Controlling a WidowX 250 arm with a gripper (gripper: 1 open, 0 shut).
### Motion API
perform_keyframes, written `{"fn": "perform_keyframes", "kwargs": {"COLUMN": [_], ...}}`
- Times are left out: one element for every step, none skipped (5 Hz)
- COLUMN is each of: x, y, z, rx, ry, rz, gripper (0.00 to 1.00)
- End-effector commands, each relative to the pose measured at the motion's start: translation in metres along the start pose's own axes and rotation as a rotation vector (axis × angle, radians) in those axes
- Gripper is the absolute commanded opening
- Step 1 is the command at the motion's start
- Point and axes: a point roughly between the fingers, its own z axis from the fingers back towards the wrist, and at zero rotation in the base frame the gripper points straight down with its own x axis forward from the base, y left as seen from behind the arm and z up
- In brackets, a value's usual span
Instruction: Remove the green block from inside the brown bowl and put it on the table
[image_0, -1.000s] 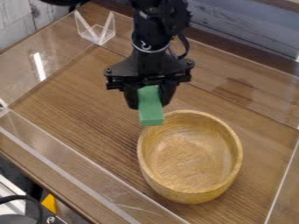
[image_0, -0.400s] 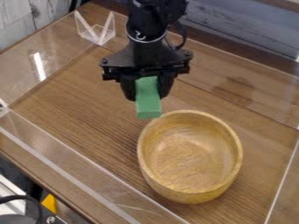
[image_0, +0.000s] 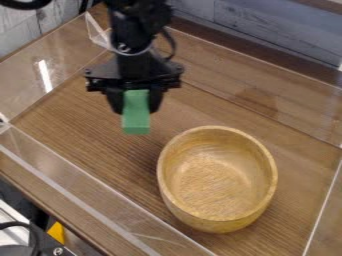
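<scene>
Green block pinched in the black pincer, left of the bowl.

The pincer reaches in from the top of the frame and grips the block between its fingers, the bright bar pointing down the picture, just left of centre. Tabletop with fine brown grain spreads beneath; whether the block's lower end touches it, I cannot tell. The brown bowl, round and thick-walled, sits at the lower right, its visible inside holding nothing green, and the block lies apart from its rim, toward the upper left. Clear acrylic walls edge the surface, and a black cable curls at the lower left corner.
</scene>
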Motion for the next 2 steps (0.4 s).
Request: {"fn": "perform_keyframes", "kwargs": {"x": [0.0146,0.0113], "y": [0.0106,0.0133], "z": [-0.0070,-0.0124], "rx": [-0.001,-0.019], "ry": [-0.034,-0.044], "rz": [-0.025,-0.137], "gripper": [0.00,0.00]}}
